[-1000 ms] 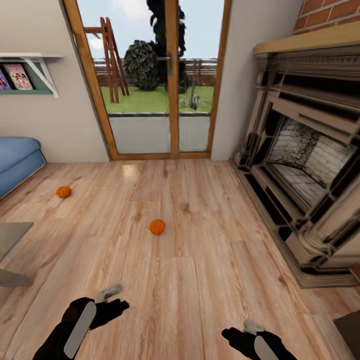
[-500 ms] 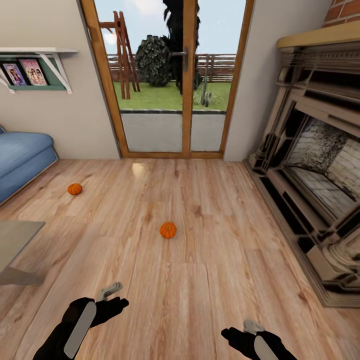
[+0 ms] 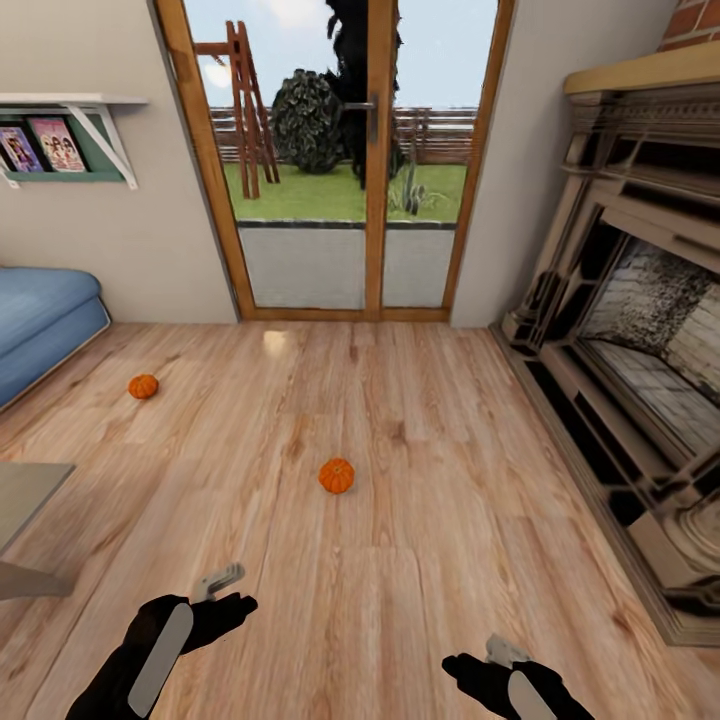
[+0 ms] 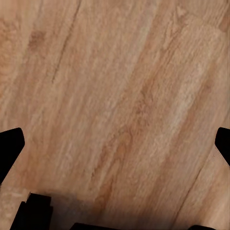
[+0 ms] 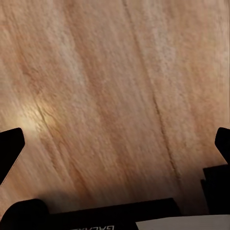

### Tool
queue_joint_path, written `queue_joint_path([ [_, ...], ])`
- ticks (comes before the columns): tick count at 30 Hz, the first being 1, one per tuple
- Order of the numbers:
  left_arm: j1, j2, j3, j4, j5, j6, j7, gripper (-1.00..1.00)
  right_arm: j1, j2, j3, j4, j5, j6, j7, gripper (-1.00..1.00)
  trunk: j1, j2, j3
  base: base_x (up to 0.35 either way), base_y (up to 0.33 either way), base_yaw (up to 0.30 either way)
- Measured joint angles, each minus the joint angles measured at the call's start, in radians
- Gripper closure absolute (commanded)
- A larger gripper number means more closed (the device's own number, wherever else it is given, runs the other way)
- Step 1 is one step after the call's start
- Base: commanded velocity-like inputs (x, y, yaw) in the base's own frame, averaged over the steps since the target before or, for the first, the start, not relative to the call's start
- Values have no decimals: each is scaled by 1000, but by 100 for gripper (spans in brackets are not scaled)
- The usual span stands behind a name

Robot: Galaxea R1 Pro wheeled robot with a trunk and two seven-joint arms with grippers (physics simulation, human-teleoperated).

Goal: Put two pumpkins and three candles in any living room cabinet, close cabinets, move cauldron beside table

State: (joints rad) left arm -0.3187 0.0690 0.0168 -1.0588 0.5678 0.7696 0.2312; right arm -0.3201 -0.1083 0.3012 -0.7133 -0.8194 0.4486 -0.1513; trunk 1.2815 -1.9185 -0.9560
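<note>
Two small orange pumpkins lie on the wood floor in the head view: the nearer pumpkin [image 3: 337, 475] at mid-floor, the farther pumpkin [image 3: 143, 386] to the left, close to the sofa. My left gripper [image 3: 222, 580] hangs low at the left and my right gripper [image 3: 500, 652] low at the right, both well short of the nearer pumpkin. In each wrist view the left gripper [image 4: 115, 143] and the right gripper [image 5: 115, 143] stand open, with bare floorboards between the dark fingertips. The candles, cabinet and cauldron are out of view.
A blue sofa [image 3: 40, 320] stands at the left, and a grey table corner [image 3: 25, 495] juts in below it. A large stone fireplace [image 3: 640, 380] fills the right side. Glass doors [image 3: 350, 200] close the far wall, beside a wall shelf [image 3: 70, 105].
The whole picture has shifted, so the camera moved: the scene slid right, then the nearer pumpkin dropped lower in view. Both arms keep their place in the picture.
</note>
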Motion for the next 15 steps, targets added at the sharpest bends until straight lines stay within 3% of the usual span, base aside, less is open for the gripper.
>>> queue_joint_path([
  [15, 0, 0, -1, 0, 0, 0, 1, -100, 0, 5, 0, 2, 0, 3, -5, -100, 0, 0, -20, 205, 18, 57],
])
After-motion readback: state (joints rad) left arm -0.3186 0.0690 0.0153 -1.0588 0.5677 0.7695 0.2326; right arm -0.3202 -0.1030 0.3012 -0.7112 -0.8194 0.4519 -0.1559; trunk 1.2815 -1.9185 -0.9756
